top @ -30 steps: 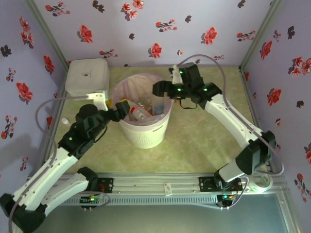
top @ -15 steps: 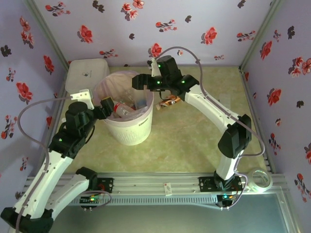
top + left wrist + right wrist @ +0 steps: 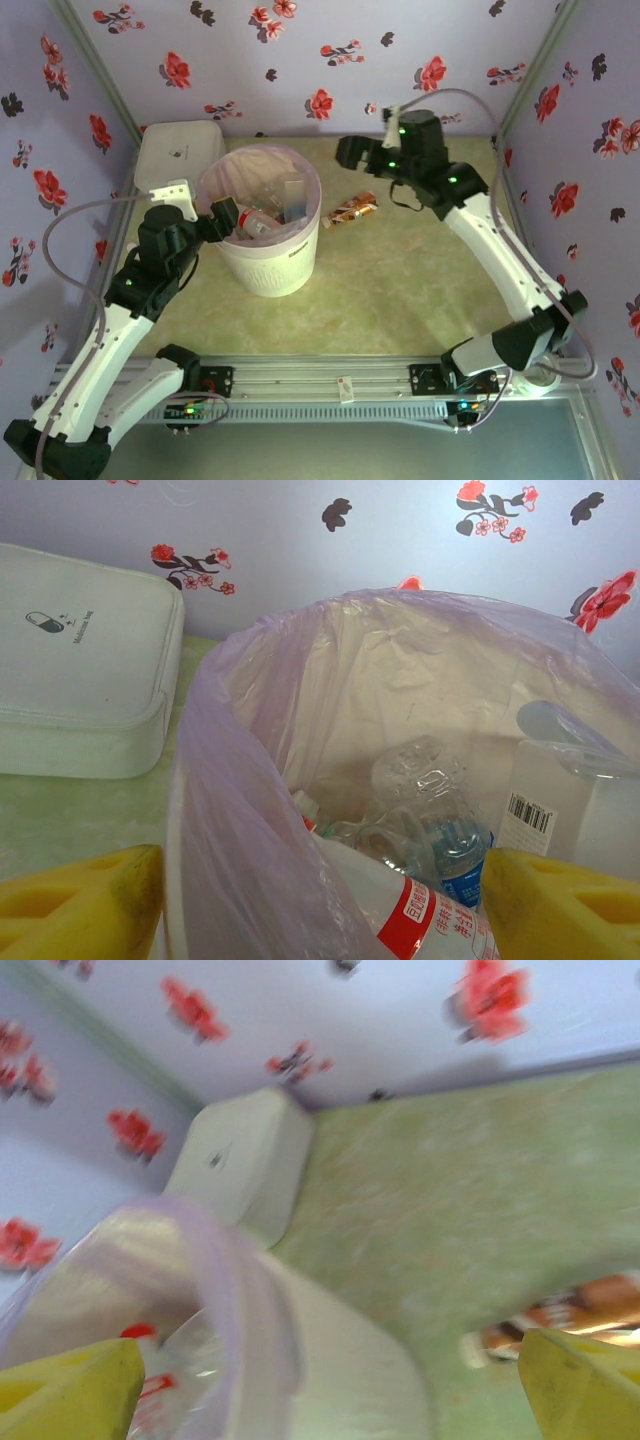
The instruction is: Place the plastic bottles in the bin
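Left claw (image 3: pixel 223 213): hovering released at bin (image 3: pixel 275 277) rim — nothing gripped
Right claw (image 3: pixel 347 152): hanging released above table (image 3: pixel 400 285), empty
Bottles (image 3: pixel 438 838): lying inside bin

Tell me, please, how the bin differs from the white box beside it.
The bin is round and tall; the white box is a low rounded square. The bin stands open, lined with a pale pink bag and holding plastic bottles; the box has its lid shut and a small printed mark on top. Both are white and stand far left on the table.
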